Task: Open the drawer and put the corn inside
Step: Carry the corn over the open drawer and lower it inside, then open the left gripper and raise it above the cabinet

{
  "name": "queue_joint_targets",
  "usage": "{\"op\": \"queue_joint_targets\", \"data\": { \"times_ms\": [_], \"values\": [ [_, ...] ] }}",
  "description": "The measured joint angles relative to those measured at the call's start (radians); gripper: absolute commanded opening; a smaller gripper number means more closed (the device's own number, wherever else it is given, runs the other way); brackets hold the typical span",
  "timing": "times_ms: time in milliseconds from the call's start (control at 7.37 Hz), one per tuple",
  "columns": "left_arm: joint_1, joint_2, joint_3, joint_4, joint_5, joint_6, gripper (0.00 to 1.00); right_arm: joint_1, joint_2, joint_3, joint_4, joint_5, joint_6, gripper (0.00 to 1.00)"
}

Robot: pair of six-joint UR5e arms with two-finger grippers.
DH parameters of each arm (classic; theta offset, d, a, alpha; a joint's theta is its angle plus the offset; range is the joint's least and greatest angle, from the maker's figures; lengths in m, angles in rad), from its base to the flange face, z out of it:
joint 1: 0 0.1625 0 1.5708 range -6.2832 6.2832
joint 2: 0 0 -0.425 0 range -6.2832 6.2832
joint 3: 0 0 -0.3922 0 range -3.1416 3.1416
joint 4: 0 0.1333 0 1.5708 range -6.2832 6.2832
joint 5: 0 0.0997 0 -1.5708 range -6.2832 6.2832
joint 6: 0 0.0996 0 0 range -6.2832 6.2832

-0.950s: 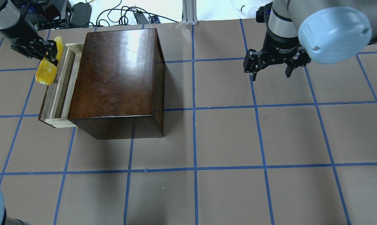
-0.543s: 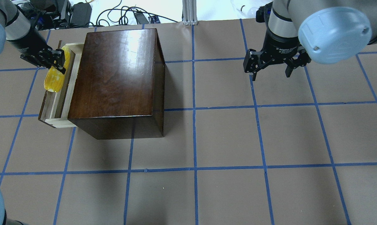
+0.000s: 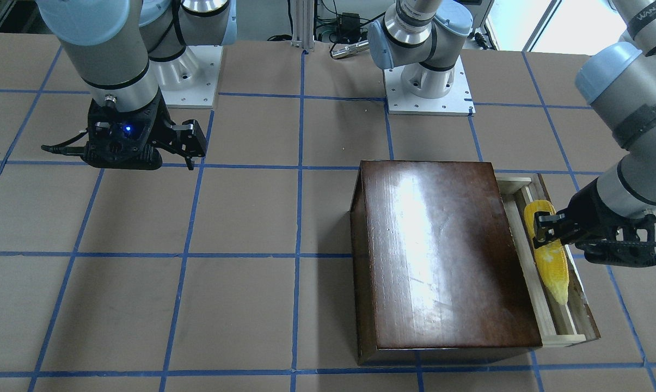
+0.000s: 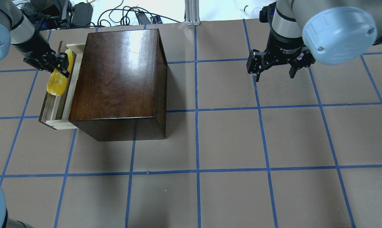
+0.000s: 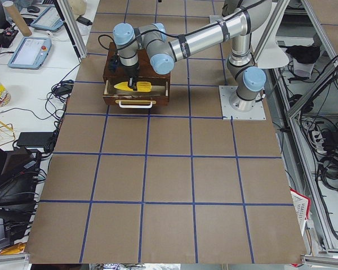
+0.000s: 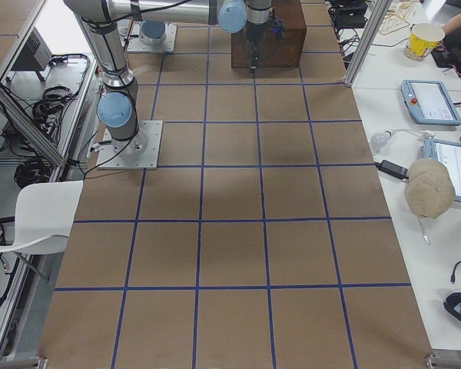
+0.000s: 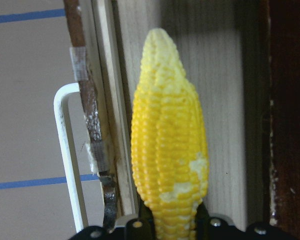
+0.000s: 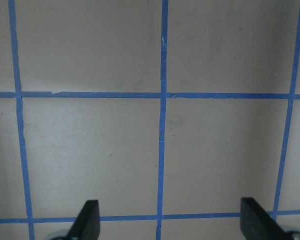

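In the overhead view, a glossy dark-brown box (image 4: 118, 72) sits at the upper left of the tabletop (image 4: 229, 142). Its drawer (image 4: 56, 112) is pulled out toward the frame's left edge, showing a strip of pale wood. The left gripper (image 4: 62, 65) is clamped across the yellow corn (image 4: 58, 85), which lies lengthwise over the open drawer, near the box's side. The right gripper (image 4: 275, 74) hangs at the upper right, well apart from the box, its fingers spread and holding nothing.

Judged from this, the opening step is done and the corn is positioned over the drawer. What remains is letting go and drawing the arm clear. Whether the corn touches the drawer floor cannot be told.

The left wrist view shows what the overhead view does not. The corn's pointed tip aims along the pale floor, roughly centred across the drawer's width, and a white handle (image 7: 67, 160) stands on the drawer's outer face. The right wrist view shows only bare tabletop with blue tape lines (image 8: 162, 125) between 2 spread fingertips.
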Motion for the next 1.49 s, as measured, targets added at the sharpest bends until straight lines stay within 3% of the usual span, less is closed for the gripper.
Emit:
{"op": "queue_joint_targets", "data": {
  "times_ms": [679, 814, 1221, 1493],
  "values": [
    [-0.004, 0.06, 0.013, -0.031, 0.005, -0.001, 0.85, 0.0, -0.001, 0.0, 0.0, 0.0, 0.0, 1.0],
    [-0.016, 0.085, 0.014, -0.052, 0.005, -0.014, 0.89, 0.0, -0.001, 0.0, 0.0, 0.0, 0.0, 1.0],
    [-0.163, 0.152, 0.015, -0.08, 0.022, -0.193, 1.0, 0.0, -0.001, 0.0, 0.0, 0.0, 0.0, 1.0],
    [-0.272, 0.191, 0.013, -0.121, 0.03, -0.325, 1.0, 0.0, -0.001, 0.0, 0.0, 0.002, 0.0, 1.0]
  ]
}}
